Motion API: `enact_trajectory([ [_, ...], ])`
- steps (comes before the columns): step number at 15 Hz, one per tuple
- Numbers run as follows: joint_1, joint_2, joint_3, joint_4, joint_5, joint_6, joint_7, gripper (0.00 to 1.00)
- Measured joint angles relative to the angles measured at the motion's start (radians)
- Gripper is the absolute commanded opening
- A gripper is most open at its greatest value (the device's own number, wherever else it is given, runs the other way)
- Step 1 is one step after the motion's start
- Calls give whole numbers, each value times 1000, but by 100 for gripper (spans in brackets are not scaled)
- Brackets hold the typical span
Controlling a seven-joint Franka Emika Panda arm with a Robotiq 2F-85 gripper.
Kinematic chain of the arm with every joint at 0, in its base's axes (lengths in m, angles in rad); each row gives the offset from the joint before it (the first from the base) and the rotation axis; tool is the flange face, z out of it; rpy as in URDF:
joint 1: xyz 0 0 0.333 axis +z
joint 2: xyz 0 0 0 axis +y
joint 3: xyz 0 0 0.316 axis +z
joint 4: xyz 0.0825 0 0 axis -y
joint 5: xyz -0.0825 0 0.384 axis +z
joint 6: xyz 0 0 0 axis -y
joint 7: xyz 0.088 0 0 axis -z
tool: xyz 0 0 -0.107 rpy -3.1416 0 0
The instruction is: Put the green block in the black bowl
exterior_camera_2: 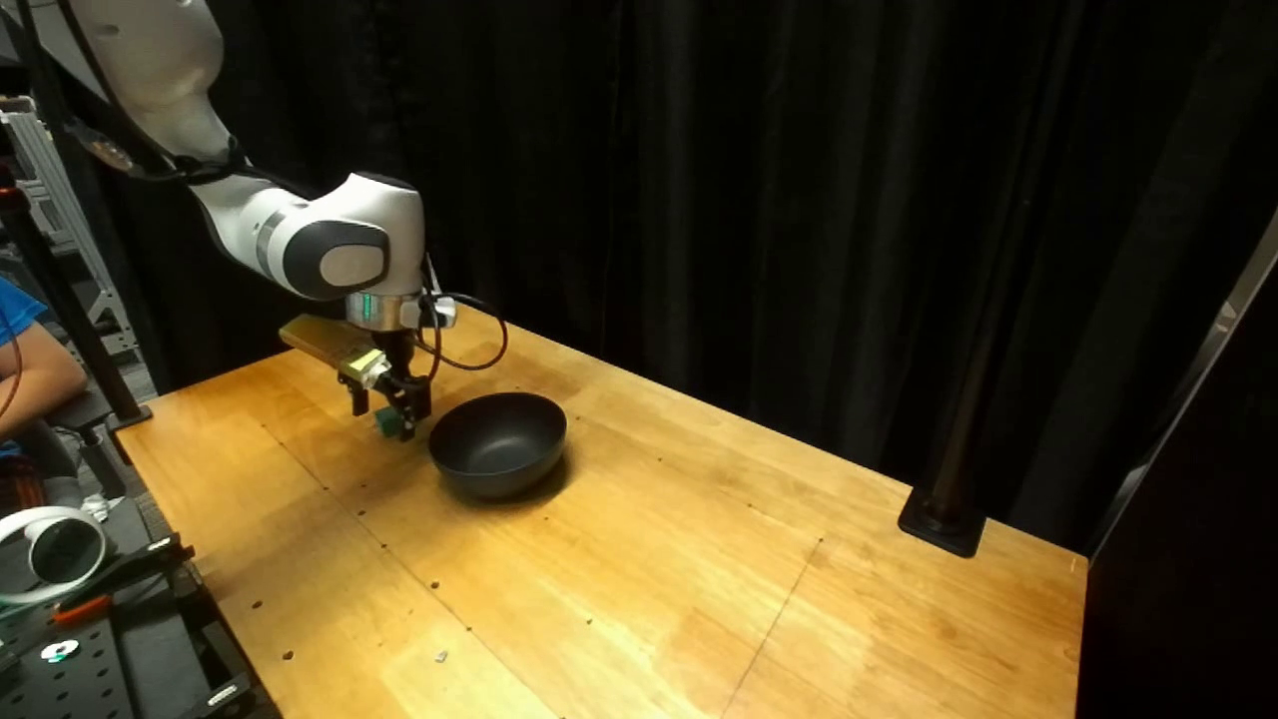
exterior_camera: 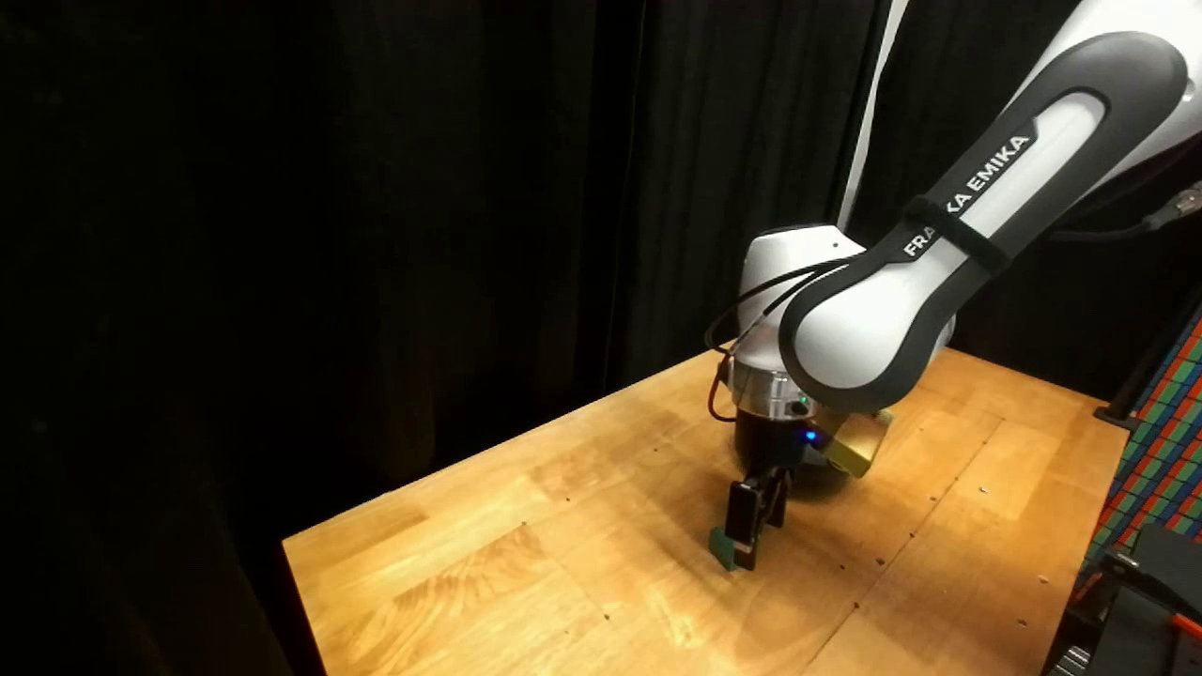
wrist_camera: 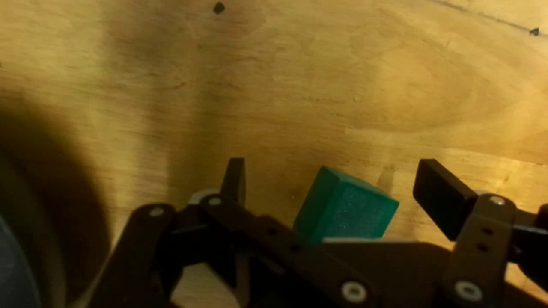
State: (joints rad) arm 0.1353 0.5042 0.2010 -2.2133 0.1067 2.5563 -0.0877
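Observation:
The green block (wrist_camera: 357,209) sits on the wooden table between the fingers of my gripper (wrist_camera: 332,179) in the wrist view, with a gap on each side. It is turned at an angle to the fingers. My gripper is open and low over the table, also in both exterior views (exterior_camera: 759,537) (exterior_camera_2: 383,414). The block shows beside the fingers in both exterior views (exterior_camera: 721,548) (exterior_camera_2: 386,423), partly covered by a finger. The black bowl (exterior_camera_2: 504,483) stands upright close to the gripper. It shows at the wrist view's left edge (wrist_camera: 15,269) and is mostly hidden behind the gripper in an exterior view (exterior_camera: 823,482).
The wooden table (exterior_camera_2: 639,559) has small holes and seams. A black post base (exterior_camera_2: 942,521) stands near the table's far corner. Black curtains (exterior_camera_2: 749,200) hang behind the table. A person (exterior_camera_2: 35,359) and a black cart (exterior_camera_2: 130,639) are beside the table.

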Motion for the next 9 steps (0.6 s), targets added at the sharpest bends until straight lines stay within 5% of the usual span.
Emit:
enact_trajectory([
  [2, 7, 31, -1, 13, 0, 57, 16, 100],
  [3, 10, 45, -2, 20, -1, 80, 24, 75],
  [4, 14, 55, -4, 24, -4, 95, 35, 74],
  [9, 43, 59, -38, 34, -26, 108, 98, 36],
])
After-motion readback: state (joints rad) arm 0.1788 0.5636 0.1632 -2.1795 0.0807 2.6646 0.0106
